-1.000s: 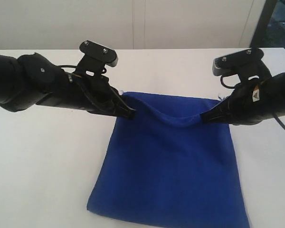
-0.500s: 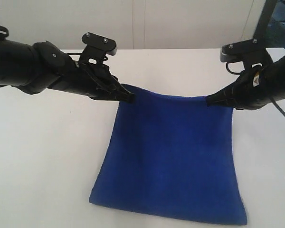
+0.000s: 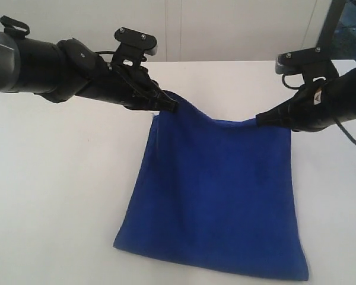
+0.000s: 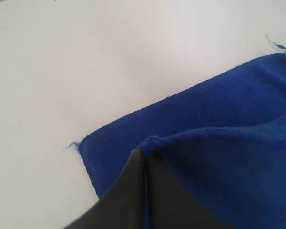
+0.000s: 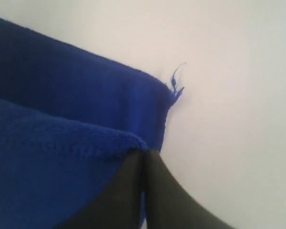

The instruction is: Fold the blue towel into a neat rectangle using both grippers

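Lying nearest the camera is the front edge of the one blue towel (image 3: 216, 196), deep royal blue, plain and fuzzy, resting on the white table (image 3: 59, 196). Farther back, its two far corners are raised off the table, and the edge between them sags. Two black grippers hold them: the left gripper (image 3: 171, 107) is pinched tight on the higher corner, the right gripper (image 3: 262, 120) on the lower. The wrist views show a second towel layer beneath and a loose thread (image 5: 176, 78).
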`<state>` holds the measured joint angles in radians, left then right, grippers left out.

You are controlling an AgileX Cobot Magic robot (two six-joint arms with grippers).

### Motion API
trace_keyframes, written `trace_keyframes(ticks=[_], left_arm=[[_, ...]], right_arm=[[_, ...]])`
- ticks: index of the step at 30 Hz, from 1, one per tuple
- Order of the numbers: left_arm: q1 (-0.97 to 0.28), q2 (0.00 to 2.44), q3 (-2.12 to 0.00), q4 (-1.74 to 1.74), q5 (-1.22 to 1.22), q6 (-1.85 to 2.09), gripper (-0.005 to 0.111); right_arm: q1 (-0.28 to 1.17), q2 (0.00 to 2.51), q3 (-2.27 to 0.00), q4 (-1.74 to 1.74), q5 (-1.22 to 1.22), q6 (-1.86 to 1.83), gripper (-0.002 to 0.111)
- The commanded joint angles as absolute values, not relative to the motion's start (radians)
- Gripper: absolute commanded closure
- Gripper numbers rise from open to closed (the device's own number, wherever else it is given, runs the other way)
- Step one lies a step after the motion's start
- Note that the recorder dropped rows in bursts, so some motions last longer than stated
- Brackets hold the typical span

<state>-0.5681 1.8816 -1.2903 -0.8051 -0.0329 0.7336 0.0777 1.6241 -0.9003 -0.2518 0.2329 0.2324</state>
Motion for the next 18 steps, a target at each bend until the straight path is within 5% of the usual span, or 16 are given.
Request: trace_keyframes(ticks=[1, 18], left_arm=[[-0.548, 1.941, -1.327, -0.817, -0.030, 0.737, 0.107], [-0.540, 2.083, -1.399, -0.805, -0.118, 0.763, 0.107]], right_arm=[[0.039, 1.677, -0.942, -0.262, 0.210, 0.241, 0.108], [0.029, 1.866, -0.993, -0.262, 0.074, 0.224, 0.108]])
